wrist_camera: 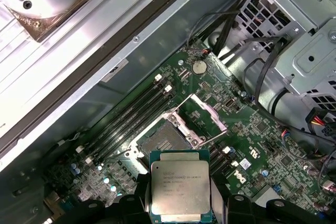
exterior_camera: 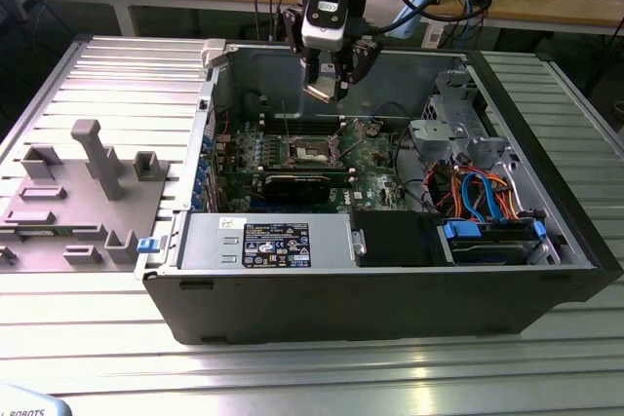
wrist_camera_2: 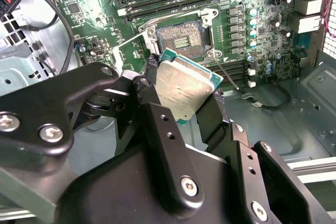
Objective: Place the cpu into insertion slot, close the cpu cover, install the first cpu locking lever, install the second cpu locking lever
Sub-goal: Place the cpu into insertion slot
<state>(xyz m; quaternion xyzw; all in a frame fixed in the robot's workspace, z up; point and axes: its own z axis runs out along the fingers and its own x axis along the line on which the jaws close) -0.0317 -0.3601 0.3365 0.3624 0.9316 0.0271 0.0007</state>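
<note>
Computer case (exterior_camera: pixel 390 309) lies open on its side. The green motherboard (exterior_camera: pixel 375 158) lines its floor, well below the fingers. The gripper (exterior_camera: pixel 327 85) hangs in the case opening, above the board.

Fingers (wrist_camera_2: pixel 152 85) are drawn narrow onto the cpu (wrist_camera_2: pixel 186 87), pinching two opposite edges with the chip between the tips. Its silver-grey top faces both wrist cameras. In the exterior view the chip looks slightly tilted against the board.

Insertion slot (wrist_camera: pixel 164 139) is bare, with its dark centre exposed. It lies beneath the fingertips and well apart from the chip. The cpu cover (wrist_camera: pixel 215 116) stands swung up just beside the slot, also below the fingers.

Risks, as judged from here:
- The hold is on thin edges only, so a slip or twist between the pads could drop the chip onto the slot's contacts.
- If the chip comes down skewed or off-centre, a corner lands first and the contacts could be damaged.
- The fingers sit outside the chip's edges, so they could foul the slot's metal rim or the raised cover.
- A knock against the cover could tip it down over the empty slot.
</note>
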